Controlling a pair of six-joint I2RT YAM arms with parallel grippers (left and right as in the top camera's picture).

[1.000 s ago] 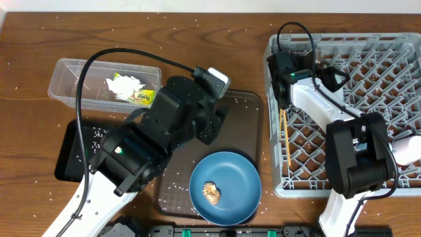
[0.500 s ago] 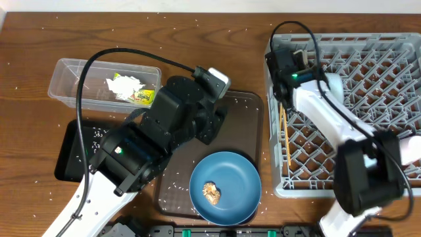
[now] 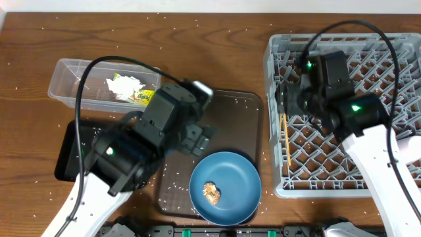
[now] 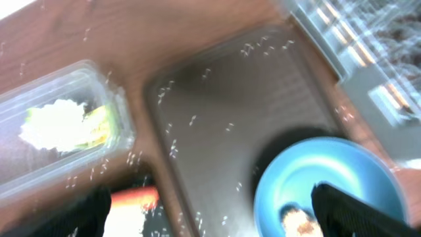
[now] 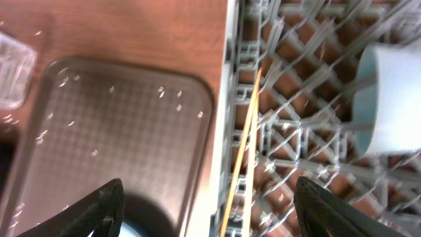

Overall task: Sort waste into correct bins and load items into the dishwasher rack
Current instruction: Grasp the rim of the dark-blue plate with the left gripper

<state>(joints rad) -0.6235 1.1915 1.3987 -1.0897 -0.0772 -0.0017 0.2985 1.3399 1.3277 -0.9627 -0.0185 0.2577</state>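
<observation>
**Left claw**: jaws fully apart, nothing between them. It hangs over the brown serving tray. The wrist view is blurred.
- The blue plate sits just beside the claw, close to the finger at the right of that view. The brown food lump is on it.
- The clear tub, holding crumpled paper and the wrapper, lies well off on the claw's other side.

**Right claw**: jaws wide, empty, poised over the edge of the dishwasher rack.
- The chopsticks lie directly ahead of it.
- The light-blue cup sits in the rack beyond its right-hand finger.

**Risks (judgement)**
- If the plate is racked before the lump is removed, waste ends up in the rack.
- The plate is shallow and lies flat. A claw closing on its rim may slide off or flip it, throwing the lump out.
- The rice grains scattered under the left claw look too small to pinch and are likely to be left behind.
- The right claw, if lowered here, could snag the chopsticks or a peg.
</observation>
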